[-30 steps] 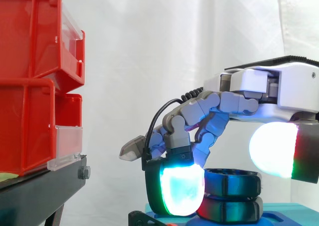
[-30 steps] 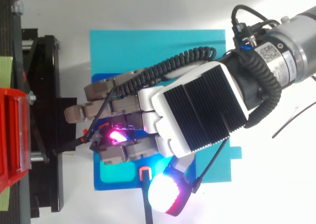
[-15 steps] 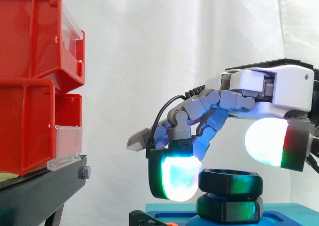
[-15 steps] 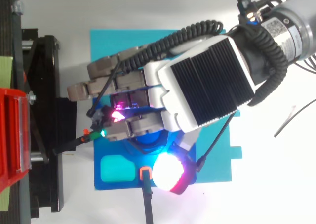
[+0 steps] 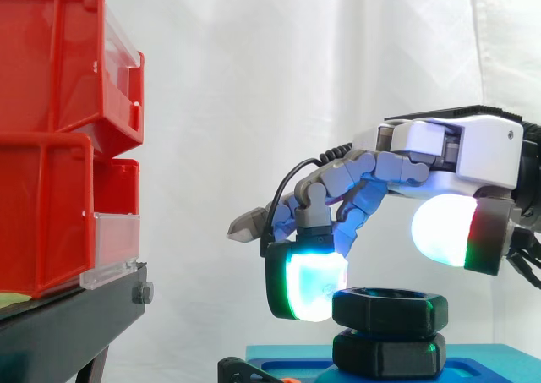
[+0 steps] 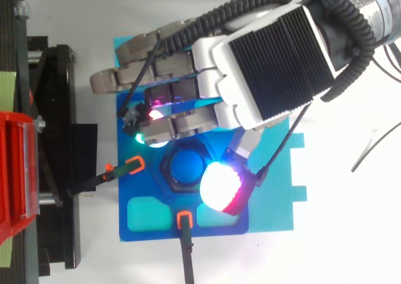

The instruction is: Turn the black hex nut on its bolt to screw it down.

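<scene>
**Hand's drawing away from the nut, nothing gripped**

Side view first. The hand [image 5: 448,150] is moving off with its fingers loosely bent down in a half-open claw, and as far as I can see it isn't holding anything. The black hex nut [image 5: 389,309] sits right under the palm. It's between the glowing finger pad [image 5: 314,283], which is close by one flank, and the thumb pad [image 5: 446,231], which is up above the other edge. Can't tell if the finger pad is actually touching.

Below the nut there's a second black hex piece [image 5: 389,354] on the blue fixture plate [image 5: 490,364]. My guess is the nut is light, rigid plastic with fairly slick faces and won't squash. I'd pinch it across two opposite flats, not the corners, or the pads will just skid round.

Way out past the fingertips are the red bins [image 5: 51,104] on a black stand [image 5: 76,320] — clear fronts, but no idea what's in them.

Top view. The nut peeks out from under the hand, between finger pad and thumb pad, with the blue bolt [image 6: 187,165] showing in its bore. On the thumb side, the plate's shallow pockets hold teal inserts [image 6: 149,215]. Two orange-tipped clips [image 6: 131,166] point in at the nut.
</scene>
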